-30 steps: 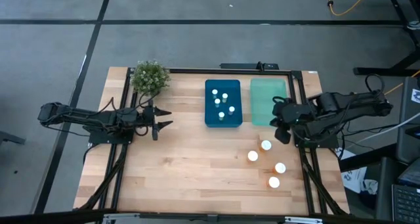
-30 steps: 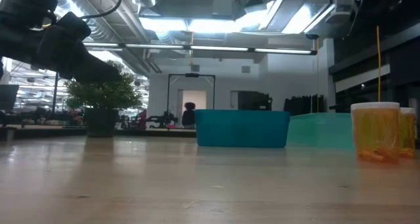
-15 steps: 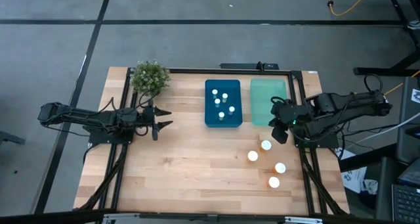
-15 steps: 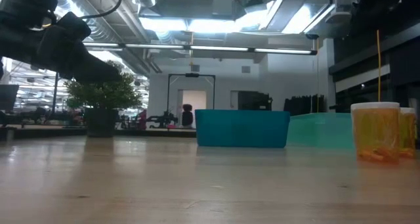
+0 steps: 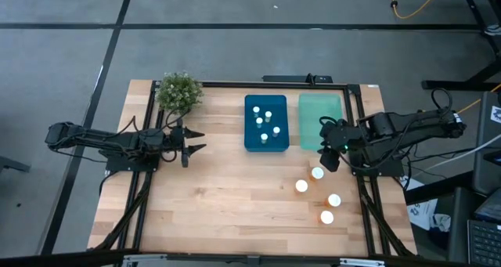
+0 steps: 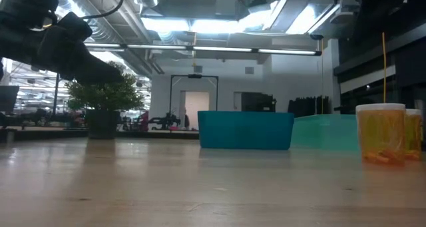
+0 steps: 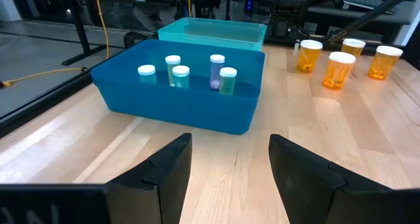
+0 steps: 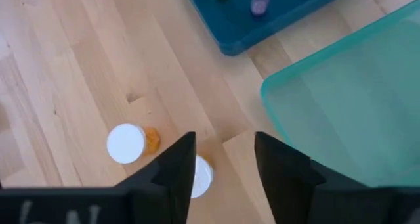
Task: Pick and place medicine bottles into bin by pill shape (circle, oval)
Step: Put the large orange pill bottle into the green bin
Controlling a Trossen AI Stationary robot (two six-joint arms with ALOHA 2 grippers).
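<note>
Light wooden slatted table, grey floor around. 4 orange white-capped bottles loose beside the right gripper, fingers apart, empty. Left gripper likewise, parked by the potted plant.

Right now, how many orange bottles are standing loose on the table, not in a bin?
4, all on the wood in front of the green bin: one below the right arm's fingers, one to its left, then two nearer the table's front edge.

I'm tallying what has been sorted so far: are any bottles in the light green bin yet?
No: in the high view the light green bin holds nothing, while five small bottles stand in the dark blue bin.
</note>
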